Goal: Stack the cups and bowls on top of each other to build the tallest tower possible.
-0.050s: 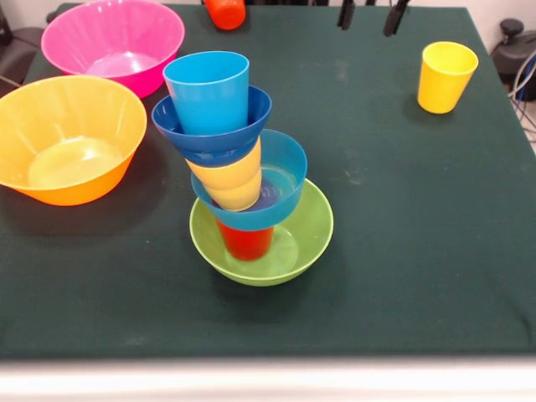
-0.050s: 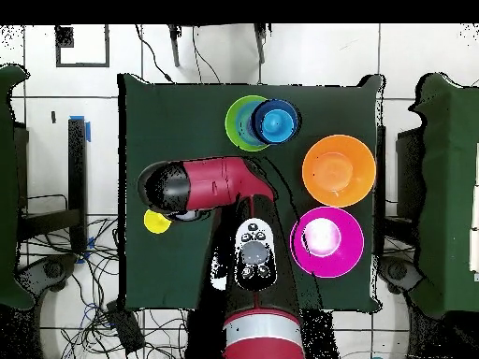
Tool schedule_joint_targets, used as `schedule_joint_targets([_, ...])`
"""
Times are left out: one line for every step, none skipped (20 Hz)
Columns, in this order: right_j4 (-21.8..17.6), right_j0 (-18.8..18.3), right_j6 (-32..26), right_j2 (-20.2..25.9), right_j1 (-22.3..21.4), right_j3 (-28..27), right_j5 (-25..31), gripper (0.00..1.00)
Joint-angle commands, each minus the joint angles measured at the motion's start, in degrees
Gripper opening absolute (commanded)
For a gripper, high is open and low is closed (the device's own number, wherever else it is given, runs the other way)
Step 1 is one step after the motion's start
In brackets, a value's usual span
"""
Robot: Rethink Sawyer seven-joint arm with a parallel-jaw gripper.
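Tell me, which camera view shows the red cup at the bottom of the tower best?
The front view: the red cup shows upright inside the green bowl, under the light blue bowl. In the overhead view the upper pieces hide it completely.

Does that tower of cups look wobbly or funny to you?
Yes. The tower leans: each piece above the green bowl sits tilted and off-centre, and the light blue cup on top tips toward the pink bowl.

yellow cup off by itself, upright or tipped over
Upright. The lone yellow cup stands on its base on the green tablecloth, open mouth up, apart from the tower.
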Motion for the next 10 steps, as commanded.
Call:
schedule_joint_targets([-1.09, 2.63, 7.60, 0.92, 5.82, -0.32, -2.75, 1.00])
schedule_joint_targets([-0.89, 2.88, 7.79, 0.87, 6.13, -0.71, -2.56, 1.00])
schedule_joint_targets([-0.76, 3.23, 8.06, 0.74, 6.46, -1.16, -2.45, 1.00])
schedule_joint_targets([-0.72, 3.72, 8.46, 0.47, 6.77, -1.66, -2.13, 1.00])
schedule_joint_targets([-0.61, 4.11, 8.56, 0.28, 7.10, -2.16, -1.81, 1.00])
schedule_joint_targets([-0.54, 4.60, 8.79, 0.03, 7.38, -2.67, -1.63, 1.00])
schedule_joint_targets([-0.38, 4.97, 8.97, -0.16, 7.57, -2.96, -1.36, 1.00])
schedule_joint_targets([-0.17, 5.26, 9.02, -0.27, 7.74, -3.28, -1.24, 1.00])
schedule_joint_targets([0.05, 5.56, 9.07, -0.39, 7.90, -3.61, -1.12, 1.00])
schedule_joint_targets([0.43, 5.83, 9.13, -0.39, 7.98, -3.82, -0.78, 1.00])
